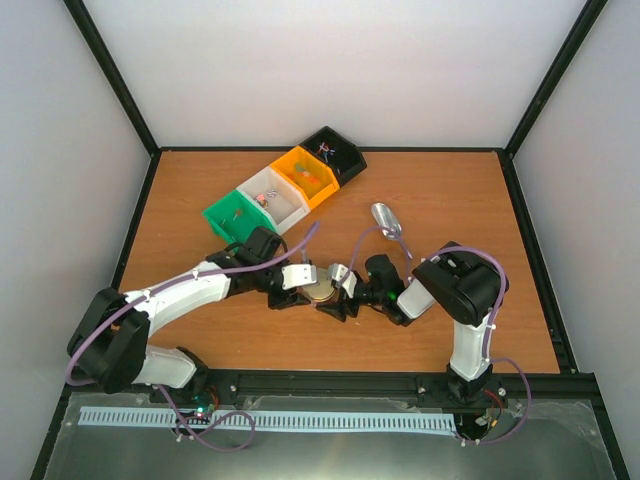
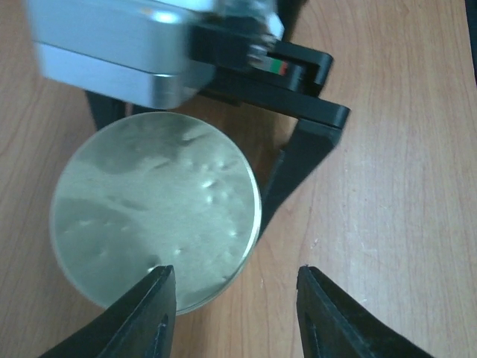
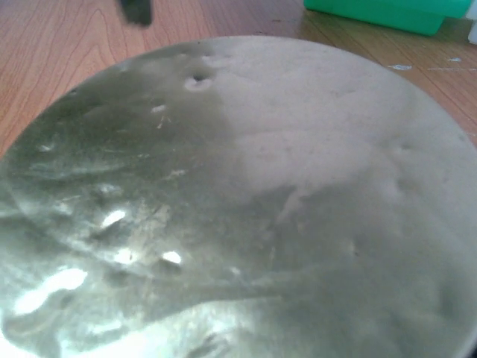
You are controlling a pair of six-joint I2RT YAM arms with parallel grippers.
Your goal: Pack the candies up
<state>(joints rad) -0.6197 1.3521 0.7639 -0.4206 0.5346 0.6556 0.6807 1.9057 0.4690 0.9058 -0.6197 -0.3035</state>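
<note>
The candies are tiny wrapped sweets lying in the bins at the back: some in the white bin [image 1: 262,199], some in the orange bin [image 1: 305,176], some in the black bin [image 1: 325,150]. A round gold lid [image 1: 320,291] sits mid-table between both grippers. My right gripper [image 1: 332,300] straddles it, with black fingers [image 2: 302,142] against its rim. The lid [image 3: 246,194] fills the right wrist view and hides the fingers there. My left gripper [image 2: 235,283] is open and empty. Its left fingertip [image 2: 160,287] overlaps the near edge of the lid [image 2: 153,224].
Four bins stand in a diagonal row at the back: green [image 1: 225,217], white [image 1: 283,190], orange [image 1: 318,186], black [image 1: 342,158]. A shiny metal scoop [image 1: 386,219] lies right of centre. The green bin's edge [image 3: 387,11] shows beyond the lid.
</note>
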